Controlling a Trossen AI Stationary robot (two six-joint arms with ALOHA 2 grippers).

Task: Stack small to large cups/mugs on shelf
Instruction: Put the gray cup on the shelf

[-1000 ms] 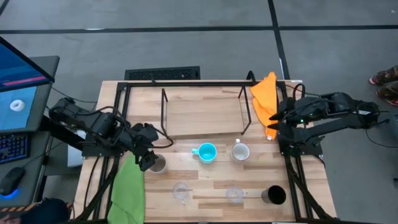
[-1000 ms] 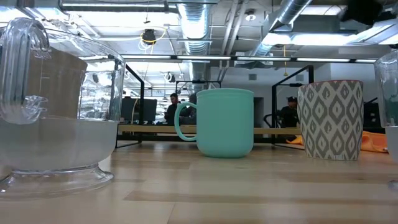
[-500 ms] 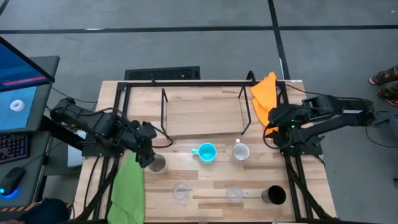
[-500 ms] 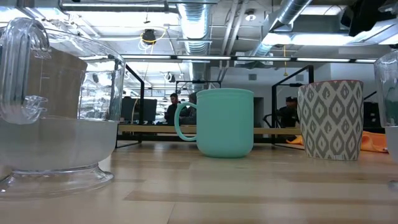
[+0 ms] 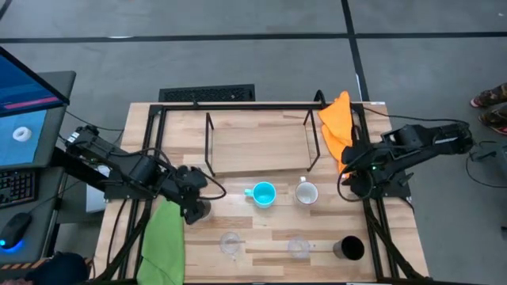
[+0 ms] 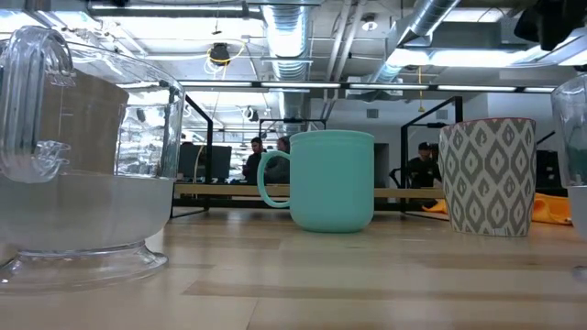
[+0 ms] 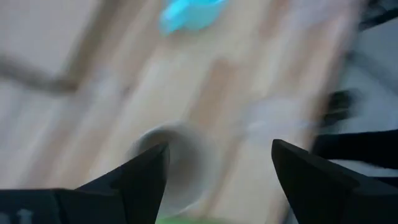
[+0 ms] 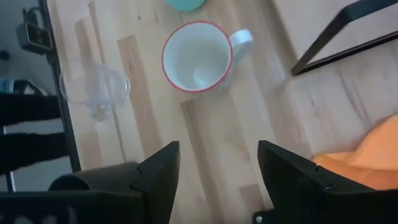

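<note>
On the table stand a grey-beige cup (image 5: 203, 212), a bright blue mug (image 5: 261, 193), a white mug (image 5: 306, 192) with a red rim (image 8: 199, 57), two clear glasses (image 5: 230, 244) (image 5: 299, 248) and a black cup (image 5: 348, 248). The shelf (image 5: 259, 146), a light-wood board with black wire uprights, lies behind them. My left gripper (image 7: 217, 165) hangs open just above the grey-beige cup (image 7: 171, 165), pointing steeply down. My right gripper (image 8: 214, 171) is open, above bare table to the right of the white mug.
A green cloth (image 5: 164, 241) lies at the near left by the left arm. An orange cloth (image 5: 336, 127) hangs at the shelf's right end. In the low view a clear glass (image 6: 83, 174) fills the left foreground, with people in the room behind.
My left gripper has sunk toward the grey-beige cup and now covers most of it in the high view. My right gripper has swung from beside the orange cloth toward the table's near edge, tipping further down, and now stands right of the white mug.
</note>
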